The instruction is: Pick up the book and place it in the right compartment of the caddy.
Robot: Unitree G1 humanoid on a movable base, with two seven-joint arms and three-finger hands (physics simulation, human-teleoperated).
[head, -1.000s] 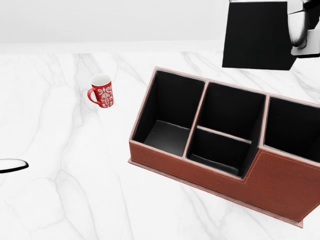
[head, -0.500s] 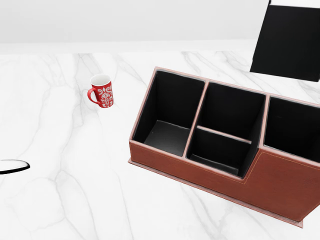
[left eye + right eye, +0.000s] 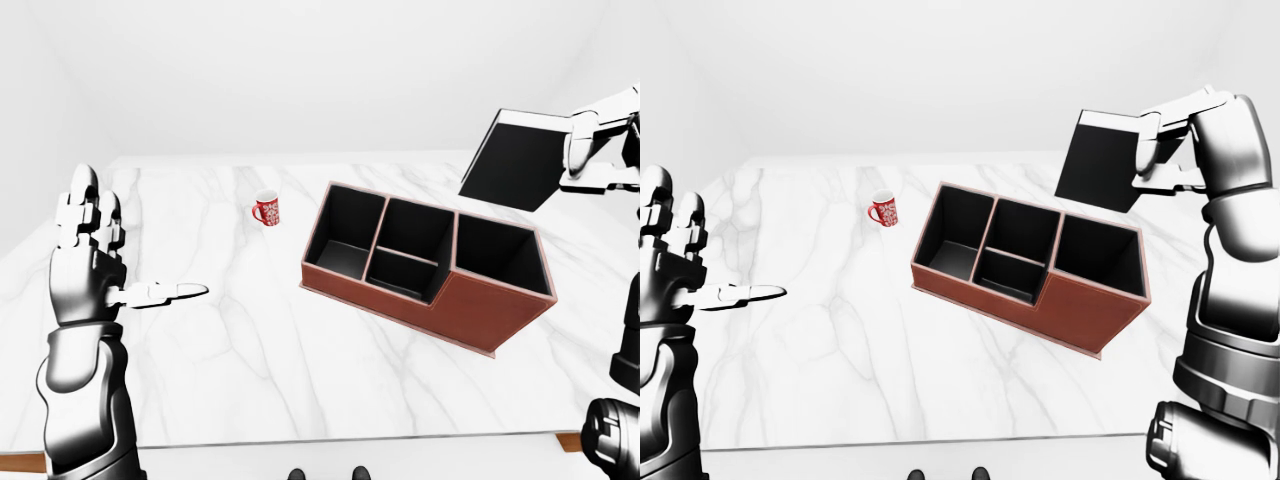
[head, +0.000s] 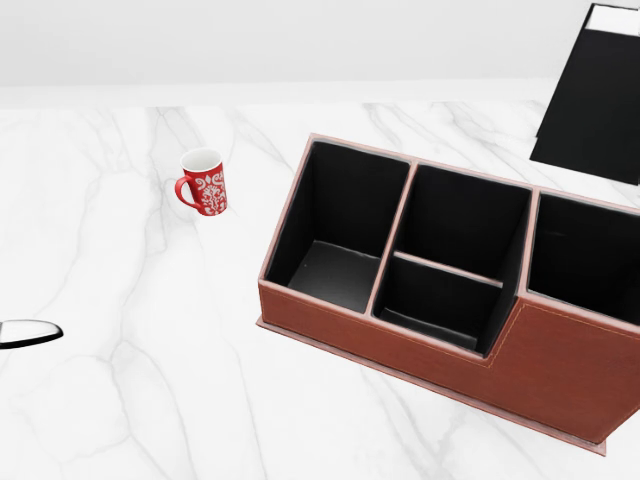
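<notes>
We see right hand (image 3: 1160, 150) gripping the book (image 3: 1102, 160), upper right of right-eye view, above the caddy (image 3: 1030, 265) | left hand (image 3: 90, 265) open, empty, at left | mug (image 3: 266, 208) left of caddy on table (image 3: 230, 350)

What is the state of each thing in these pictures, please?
book: closed, held in the air, tilted, above the caddy's right end
right hand: shut on the book
left hand: open, holding nothing
caddy: on the table, compartments all empty
mug: upright on the table
</notes>
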